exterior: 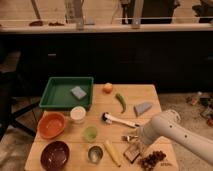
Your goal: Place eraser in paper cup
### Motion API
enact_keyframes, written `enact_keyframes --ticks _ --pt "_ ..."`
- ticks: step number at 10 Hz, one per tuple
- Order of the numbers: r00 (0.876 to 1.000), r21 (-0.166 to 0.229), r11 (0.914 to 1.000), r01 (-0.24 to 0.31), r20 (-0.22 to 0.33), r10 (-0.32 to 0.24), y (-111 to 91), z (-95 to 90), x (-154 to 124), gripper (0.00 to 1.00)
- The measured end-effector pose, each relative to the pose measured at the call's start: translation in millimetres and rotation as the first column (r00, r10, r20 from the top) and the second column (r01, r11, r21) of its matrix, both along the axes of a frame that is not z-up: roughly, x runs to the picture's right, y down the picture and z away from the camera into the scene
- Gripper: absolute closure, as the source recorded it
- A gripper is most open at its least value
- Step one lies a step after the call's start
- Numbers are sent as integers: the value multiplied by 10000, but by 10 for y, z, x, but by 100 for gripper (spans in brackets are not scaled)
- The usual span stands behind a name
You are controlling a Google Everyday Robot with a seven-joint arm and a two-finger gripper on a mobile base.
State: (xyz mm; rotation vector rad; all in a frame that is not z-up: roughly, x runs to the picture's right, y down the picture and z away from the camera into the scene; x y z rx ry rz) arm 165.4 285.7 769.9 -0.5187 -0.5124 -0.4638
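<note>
The eraser (132,152), a small tan block with a dark edge, lies on the wooden table (150,92) near its front right. My gripper (130,139) is at the end of the white arm (170,131), just above and behind the eraser. I cannot see whether it touches the eraser. The white paper cup (78,114) stands upright left of centre, beside the orange bowl (51,125), well to the left of the gripper.
A green tray (60,82) holds a grey-blue sponge (78,92). Around the gripper are a white-handled brush (120,120), a yellow banana-like piece (112,151), a dark cluster (152,160), a metal cup (95,153), a green cup (90,133), a grey wedge (143,108), a green pepper (120,102), an orange fruit (107,88) and a maroon bowl (55,155).
</note>
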Motion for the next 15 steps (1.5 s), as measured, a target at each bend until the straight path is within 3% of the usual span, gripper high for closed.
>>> enact_keyframes --ticks 5,6,10,15 --pt "10000 -29 10000 -88 27 88 29 -8 29 95" --pt "9999 -36 9999 -115 38 115 35 -15 41 100" --pt "10000 112 9999 1 -55 0 -55 -129 92 100" --pt "9990 496 9979 424 -128 -418 -373 -404 84 100"
